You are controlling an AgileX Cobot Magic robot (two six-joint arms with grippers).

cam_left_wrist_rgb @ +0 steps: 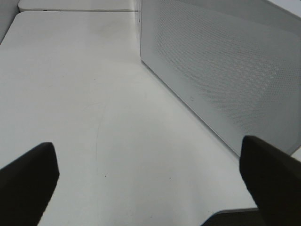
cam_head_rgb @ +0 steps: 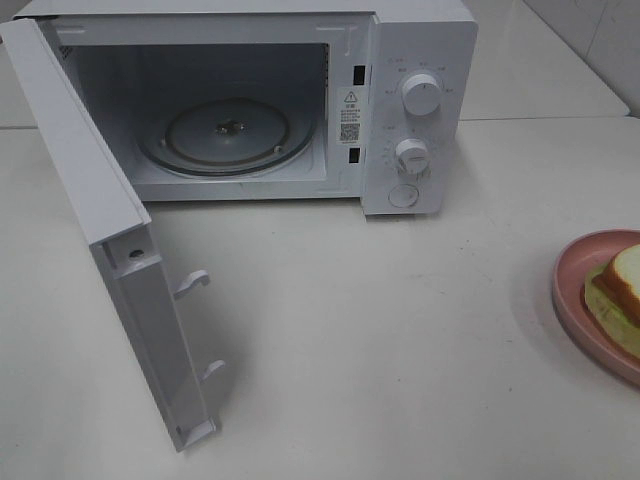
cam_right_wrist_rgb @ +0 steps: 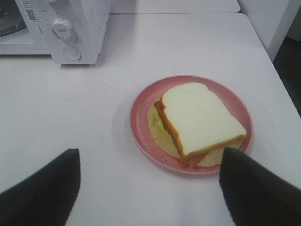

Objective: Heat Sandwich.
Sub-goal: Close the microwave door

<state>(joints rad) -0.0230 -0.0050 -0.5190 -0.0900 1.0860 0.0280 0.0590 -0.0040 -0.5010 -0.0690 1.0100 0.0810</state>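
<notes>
My right pincer [cam_right_wrist_rgb: 149, 188] hangs wide and empty above the tabletop [cam_head_rgb: 400, 330], its two dark fingers [cam_right_wrist_rgb: 40, 188] framing the plate [cam_right_wrist_rgb: 141, 127] from above. My left pincer [cam_left_wrist_rgb: 148, 183] is just as wide and holds nothing; it looks along the outer face of the door [cam_left_wrist_rgb: 221, 80].

The sandwich [cam_right_wrist_rgb: 197, 122] lies on the pink plate, at about 3 o'clock from the tabletop's middle in the high view, well apart from the microwave [cam_head_rgb: 420, 100] at 12 o'clock. The door stands swung out toward 8 o'clock, and the glass turntable [cam_head_rgb: 225, 135] inside is bare.

What worries me first is the stack. The top slice sits skewed over the filling, and a pale green layer pokes out at the edge. If I pinch only the upper bread, I expect it to lift away and leave the rest behind, or the layers to slide and spill. Squeezing hard would probably crush the soft bread.

If I take the plate by its rim instead, the shallow lip gives little to hold, so it could tip and shed the sandwich.

Then comes the carry. The opening is low, and a high or tilted approach could knock the load against the frame. My left arm sits near the door, and a careless move there could nudge it shut across my path.
</notes>
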